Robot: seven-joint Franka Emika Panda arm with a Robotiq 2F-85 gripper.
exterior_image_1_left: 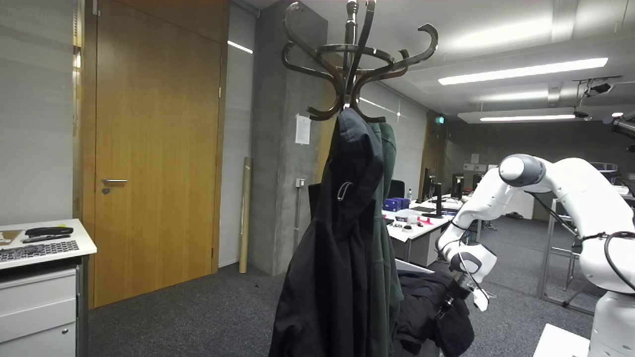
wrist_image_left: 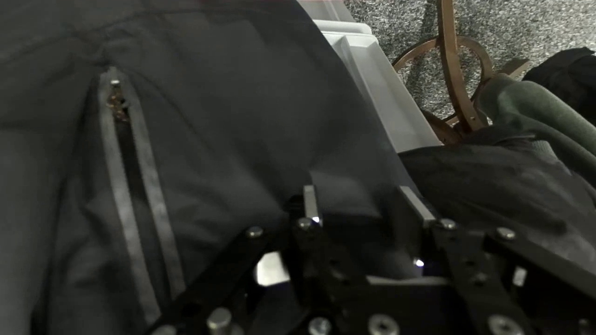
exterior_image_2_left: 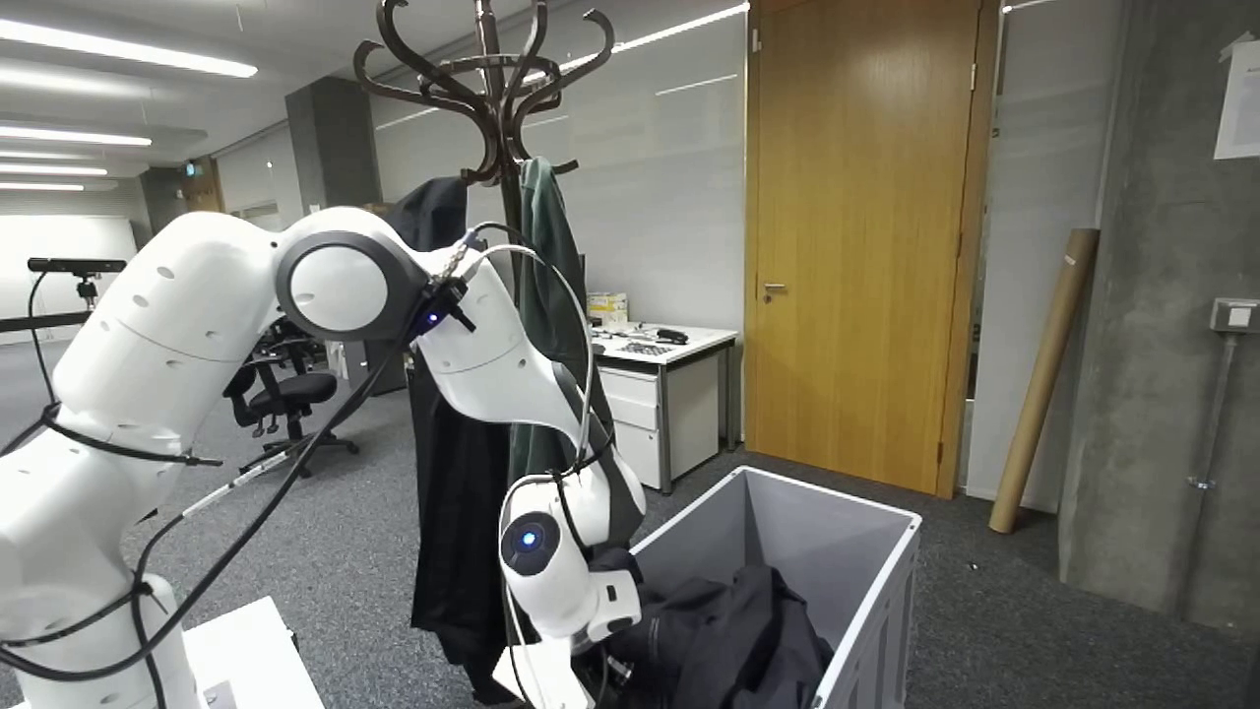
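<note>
My gripper (wrist_image_left: 361, 202) sits low in the wrist view, fingers apart, black cloth visible beyond and in the gap; whether the tips touch it I cannot tell. The cloth is a black jacket (wrist_image_left: 233, 116), with a pale-edged zip (wrist_image_left: 122, 186) at left of that frame. In an exterior view the jacket lies bunched in a grey bin (exterior_image_2_left: 891, 630), lower right of centre, on speckled grey carpet (exterior_image_2_left: 984, 601). Room, in an exterior view: brown coat stand (exterior_image_1_left: 350, 29), upper centre, bearing a dark coat (exterior_image_1_left: 322, 277) and a green garment (exterior_image_1_left: 384, 238); wooden door (exterior_image_1_left: 158, 148) at left; cardboard tube (exterior_image_1_left: 245, 213) upright beside a concrete pillar (exterior_image_1_left: 270, 148); white desk (exterior_image_1_left: 82, 233), lower left; strip lights (exterior_image_1_left: 523, 72), upper right.
</note>
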